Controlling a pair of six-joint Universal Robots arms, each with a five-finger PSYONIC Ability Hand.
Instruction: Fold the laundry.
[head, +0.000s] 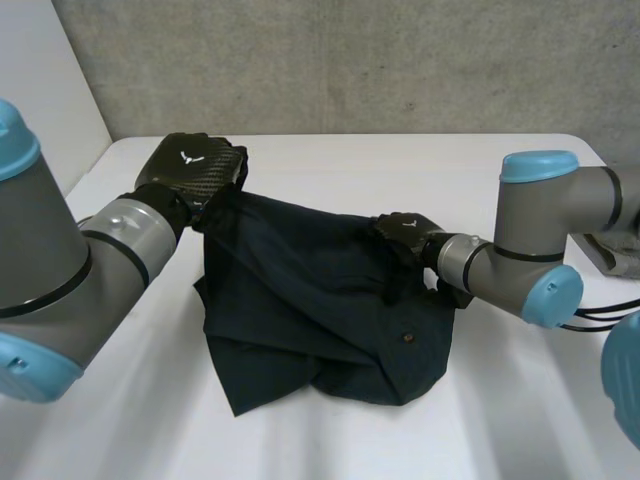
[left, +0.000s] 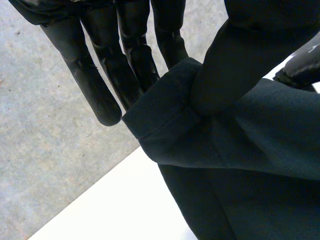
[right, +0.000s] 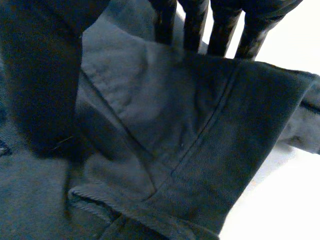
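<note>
A dark navy garment (head: 320, 300) lies crumpled in the middle of the white table (head: 480, 170). My left hand (head: 190, 165) holds its far left corner lifted off the table. In the left wrist view the thumb (left: 235, 65) presses a hemmed edge of the garment (left: 240, 150) against straight fingers (left: 95, 85). My right hand (head: 405, 232) sits at the garment's upper right edge. In the right wrist view a fold of the garment (right: 190, 140) lies over its straight fingers (right: 220, 30), and the thumb (right: 45, 90) stands in front of the cloth, apart from them.
Bare table surrounds the garment on all sides, with a grey concrete wall (head: 350, 60) behind. A small button (head: 407, 339) shows on the cloth's right part. A grey box (head: 615, 250) sits at the table's right edge behind my right arm.
</note>
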